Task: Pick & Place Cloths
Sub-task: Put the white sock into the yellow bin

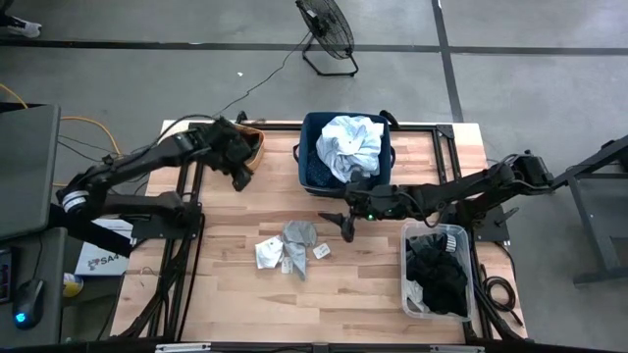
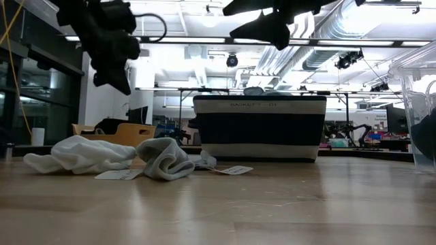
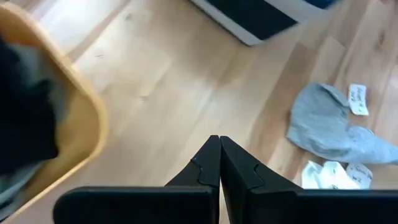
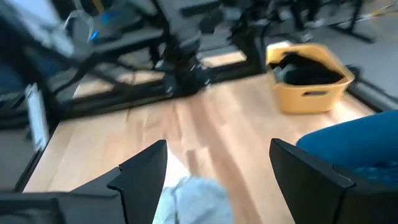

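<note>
I can't read any text: the navy bin's [image 2: 259,127] lettering and the paper tags [image 2: 235,170] are illegible.

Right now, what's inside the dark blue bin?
A pale blue-white shirt lies heaped on top in the navy bin, with a dark-blue patterned piece beside it. Whatever lies underneath them is covered.

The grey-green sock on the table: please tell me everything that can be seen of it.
The grey-green soft sock lies crumpled and folded on the bare wooden table, near its middle, in front of the navy fabric bin. It looks like thin knit cloth, limp and wrinkled. A small white paper tag lies at its edge, and small white cloth pieces lie against its side. The right hand, open, hovers beside it without touching it; nothing holds it.
</note>
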Controlling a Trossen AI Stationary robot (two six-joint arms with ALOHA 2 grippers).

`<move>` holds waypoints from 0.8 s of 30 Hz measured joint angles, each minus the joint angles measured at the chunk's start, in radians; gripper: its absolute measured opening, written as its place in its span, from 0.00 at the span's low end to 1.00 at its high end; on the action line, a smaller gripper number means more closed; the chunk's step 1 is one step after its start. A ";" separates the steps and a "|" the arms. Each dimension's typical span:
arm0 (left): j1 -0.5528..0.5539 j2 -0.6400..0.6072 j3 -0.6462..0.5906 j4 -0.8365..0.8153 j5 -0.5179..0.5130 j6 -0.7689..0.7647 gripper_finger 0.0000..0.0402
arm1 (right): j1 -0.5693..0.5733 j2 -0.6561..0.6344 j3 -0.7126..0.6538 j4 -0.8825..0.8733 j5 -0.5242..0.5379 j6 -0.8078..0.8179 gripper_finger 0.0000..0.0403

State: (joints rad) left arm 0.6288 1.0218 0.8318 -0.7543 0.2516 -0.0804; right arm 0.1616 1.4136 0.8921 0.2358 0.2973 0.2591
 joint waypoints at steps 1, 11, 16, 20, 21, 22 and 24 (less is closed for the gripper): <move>-0.030 0.000 0.000 0.005 -0.020 -0.012 0.00 | 0.000 0.000 -0.001 -0.015 -0.023 -0.007 0.68; -0.254 0.000 0.000 0.100 -0.165 -0.114 0.00 | -0.043 -0.155 -0.206 0.040 -0.105 0.028 0.68; -0.313 0.000 0.000 0.128 -0.218 -0.135 0.00 | -0.077 -0.345 -0.423 0.220 -0.105 0.062 0.68; -0.324 0.001 0.000 0.131 -0.237 -0.154 0.00 | -0.100 -0.472 -0.563 0.285 -0.104 0.096 0.68; -0.323 0.003 0.000 0.133 -0.237 -0.159 0.00 | -0.105 -0.497 -0.592 0.300 -0.101 0.104 0.68; -0.323 0.005 0.000 0.135 -0.237 -0.160 0.00 | -0.109 -0.519 -0.618 0.306 -0.093 0.109 0.68; -0.322 0.005 0.000 0.135 -0.237 -0.161 0.00 | -0.120 -0.559 -0.668 0.321 -0.083 0.111 0.68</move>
State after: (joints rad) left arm 0.3069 1.0267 0.8318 -0.6188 0.0147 -0.2413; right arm 0.0419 0.8550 0.2243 0.5566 0.2140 0.3705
